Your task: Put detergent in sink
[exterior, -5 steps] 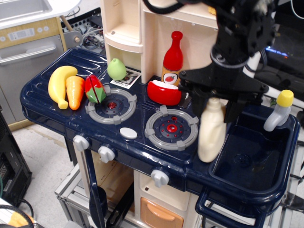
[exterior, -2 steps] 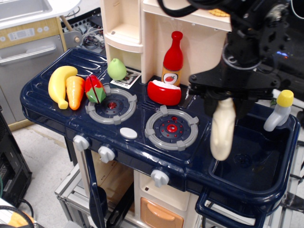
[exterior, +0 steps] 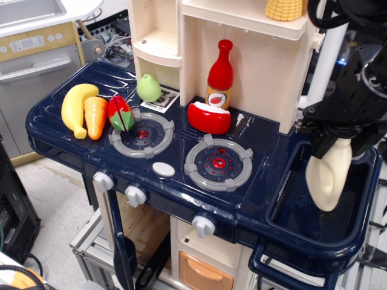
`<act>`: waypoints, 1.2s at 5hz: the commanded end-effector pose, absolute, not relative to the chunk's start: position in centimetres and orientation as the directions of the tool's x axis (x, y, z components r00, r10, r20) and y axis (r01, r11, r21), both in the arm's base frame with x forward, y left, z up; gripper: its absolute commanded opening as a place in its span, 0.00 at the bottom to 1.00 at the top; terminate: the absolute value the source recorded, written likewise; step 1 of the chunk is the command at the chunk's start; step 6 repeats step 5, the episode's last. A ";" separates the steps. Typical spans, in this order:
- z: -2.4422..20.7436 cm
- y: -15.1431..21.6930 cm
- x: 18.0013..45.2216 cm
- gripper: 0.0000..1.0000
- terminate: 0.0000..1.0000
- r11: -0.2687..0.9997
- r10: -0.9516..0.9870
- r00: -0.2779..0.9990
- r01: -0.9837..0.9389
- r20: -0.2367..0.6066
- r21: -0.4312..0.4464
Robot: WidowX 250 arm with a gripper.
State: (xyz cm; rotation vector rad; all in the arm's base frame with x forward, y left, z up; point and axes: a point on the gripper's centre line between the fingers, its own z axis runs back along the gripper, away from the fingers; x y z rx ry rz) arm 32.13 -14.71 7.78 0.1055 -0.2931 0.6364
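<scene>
Since a moment ago the black arm has swung right across the counter, carrying the detergent [exterior: 329, 175] from above the sink's near-left rim to over the basin's right half. The faucet that showed earlier is now hidden behind the arm. The gripper [exterior: 343, 140] is closed on the bottle's upper part, its fingers dark against the cream plastic; the bottle hangs tilted, base down inside the outline of the sink [exterior: 290, 208]. Whether the base touches the floor of the basin cannot be told. Nothing else shows in the navy basin. On the counter to the left lie a banana [exterior: 77, 107], carrot [exterior: 95, 116], red ketchup bottle [exterior: 220, 74] and green pear [exterior: 149, 88], unmoved.
</scene>
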 end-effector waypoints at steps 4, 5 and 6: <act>8.6 -15.2 32.4 1.00 0.00 0.800 0.564 0.723 -0.598 0.398 -0.046; 8.6 -15.2 32.4 1.00 1.00 0.800 0.564 0.723 -0.598 0.398 -0.046; 8.6 -15.2 32.4 1.00 1.00 0.800 0.564 0.723 -0.598 0.398 -0.046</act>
